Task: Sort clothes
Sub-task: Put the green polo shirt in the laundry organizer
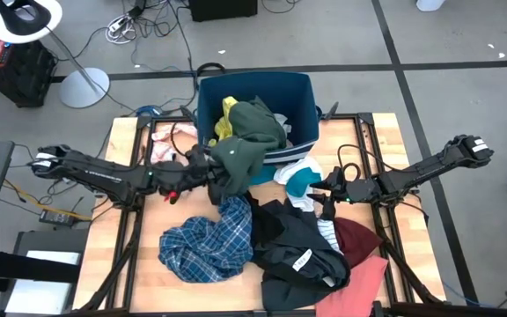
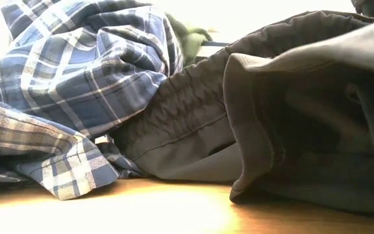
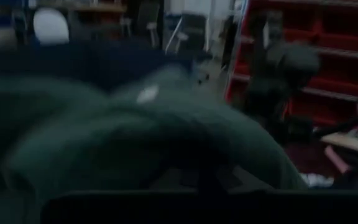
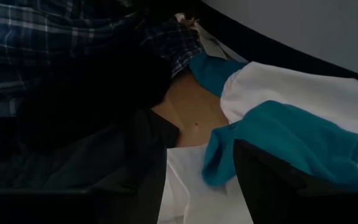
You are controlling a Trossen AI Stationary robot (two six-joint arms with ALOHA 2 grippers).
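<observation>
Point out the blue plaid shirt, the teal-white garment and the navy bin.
blue plaid shirt (image 1: 205, 246): high view, middle of the crumpled cloth.
teal-white garment (image 4: 284, 140): right wrist view, on a teal fold.
navy bin (image 1: 299, 110): high view, right-hand wall.

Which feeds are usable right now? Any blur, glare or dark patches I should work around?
High view: evenly lit and sharp. Low view: blown out by backlight along the top, with the blue plaid shirt and dark grey garment filling the frame. Left wrist view: dim and smeared, mostly the dark green garment. Right wrist view: deep shadow on one side, only the teal-white garment reads clearly.
</observation>
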